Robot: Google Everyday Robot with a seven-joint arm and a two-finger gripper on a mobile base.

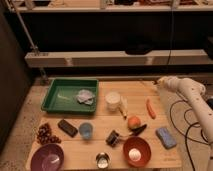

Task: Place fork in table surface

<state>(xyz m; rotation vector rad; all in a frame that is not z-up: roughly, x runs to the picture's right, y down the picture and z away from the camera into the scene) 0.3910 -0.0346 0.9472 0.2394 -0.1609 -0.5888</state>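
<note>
Near edge of the table surface [100, 125], light wood planks with seams: purple bowl [47, 158] at the near left corner, small metal cup [103, 160] mid near edge, red bowl [137, 151] with something pale inside to its right. Blue sponge [165, 137] by the right edge, near side. One row back: cluster of dark grapes [46, 133] at the left edge, dark rectangular block [67, 127], small blue cup [86, 130], dark black-handled utensil [116, 137] lying flat, orange fruit [133, 122] just beside it. Mid table: white cup [113, 100] with a banana [123, 107] lying flat on the planks just to its right, slim pale shape running near-to-far, untouched by the arm. Orange-red stick [150, 108] lies toward the right edge, apart from the banana. Far left corner: green tray [70, 95] with a crumpled pale cloth [86, 96] inside. Gripper [161, 82] hangs at the far right corner, at the end of the white arm [192, 100] coming in from the right; cannot tell fingers apart or together, or whether anything is in them. Cables [190, 130] on the floor right of the table. Behind the far edge: low pale shelf rail [115, 58] across the room, dark space above, another shelf at top, speckled floor on the left.
</note>
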